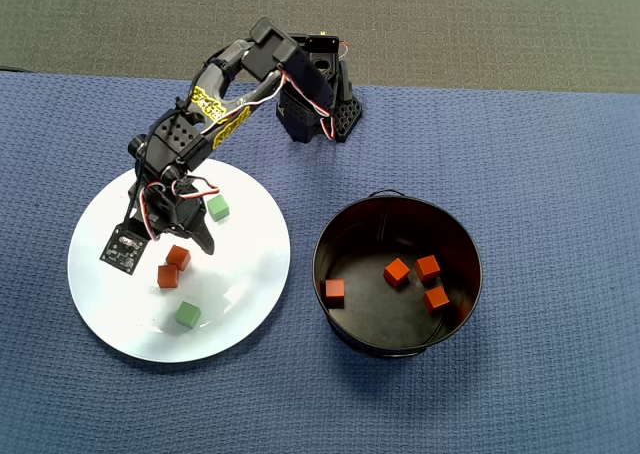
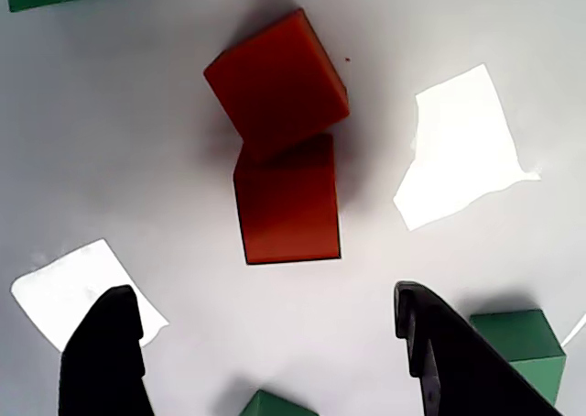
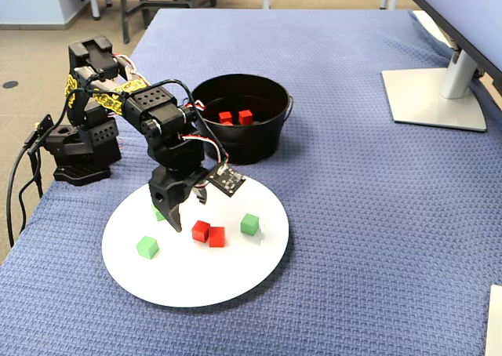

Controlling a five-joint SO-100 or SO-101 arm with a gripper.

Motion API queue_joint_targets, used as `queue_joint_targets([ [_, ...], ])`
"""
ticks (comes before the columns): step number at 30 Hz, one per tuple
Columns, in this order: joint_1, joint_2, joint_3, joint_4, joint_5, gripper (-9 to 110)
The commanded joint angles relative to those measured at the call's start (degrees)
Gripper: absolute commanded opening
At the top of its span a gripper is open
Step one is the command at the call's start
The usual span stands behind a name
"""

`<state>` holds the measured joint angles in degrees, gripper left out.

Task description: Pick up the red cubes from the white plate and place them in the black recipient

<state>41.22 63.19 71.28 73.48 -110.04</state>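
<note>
Green cubes (image 2: 517, 347) flanking two touching red cubes (image 2: 286, 201), hand (image 2: 265, 333) spread

Orange-red cubes (image 1: 173, 266) and green cubes (image 1: 218, 208) on the glossy white plate (image 1: 110, 319), black pot (image 1: 355, 334) (dark shiny inside), blue woven cloth (image 1: 540, 174) beneath.

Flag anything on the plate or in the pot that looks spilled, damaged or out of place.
Nothing spilled or damaged. The two small orange-red cubes left on the large round white plate touch at skewed angles, which could complicate a single-cube grasp. Four more lie inside the round black metal pot. The open black gripper hovers above the pair.
</note>
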Motion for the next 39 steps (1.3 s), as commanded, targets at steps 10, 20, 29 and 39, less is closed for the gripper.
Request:
queue_joint_targets([
  [10,0.35,-4.57,-11.07,2.55,-1.58,27],
  [20,0.18,-8.35,-14.85,2.64,-0.79,23],
  [29,0.00,-9.32,-15.21,2.81,-0.88,16],
  [39,0.26,-10.11,-15.29,1.93,-0.79,7],
])
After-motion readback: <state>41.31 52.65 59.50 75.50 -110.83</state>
